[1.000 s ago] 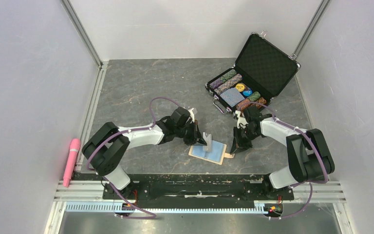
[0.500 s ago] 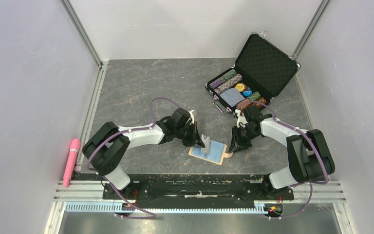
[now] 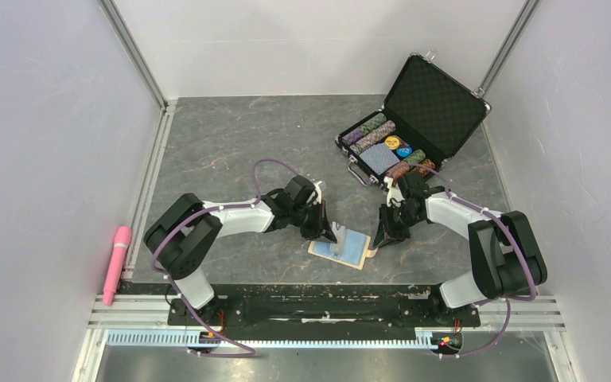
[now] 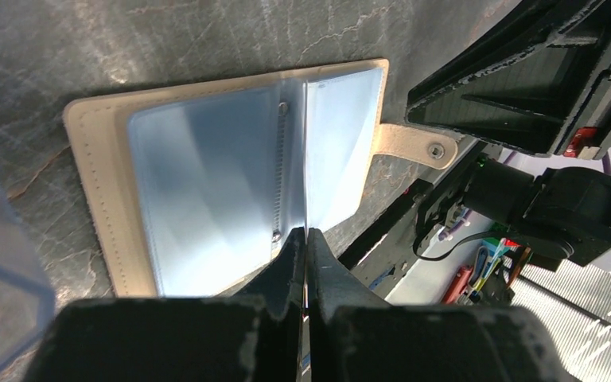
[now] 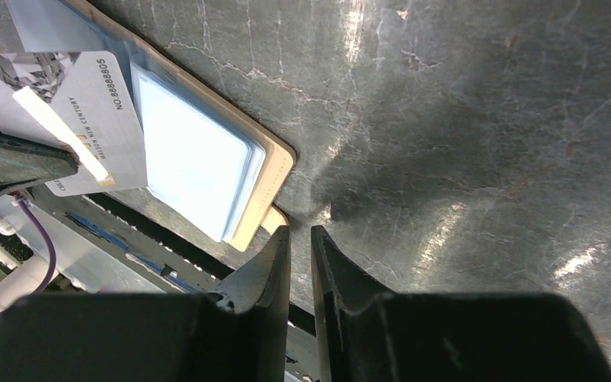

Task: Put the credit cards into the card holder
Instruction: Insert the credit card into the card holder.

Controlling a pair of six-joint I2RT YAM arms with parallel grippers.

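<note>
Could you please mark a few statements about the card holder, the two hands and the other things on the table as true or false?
1. The card holder lies open on the table, blue lining up. True.
2. The left hand is empty. False: it is shut on a credit card, held on edge at the card holder.
3. The black poker-chip case is closed. False: it stands open, with the chips showing.
4. The right hand holds nothing. True: its fingers are slightly parted beside the card holder.
5. A pink object lies at the table's left edge. True.
</note>
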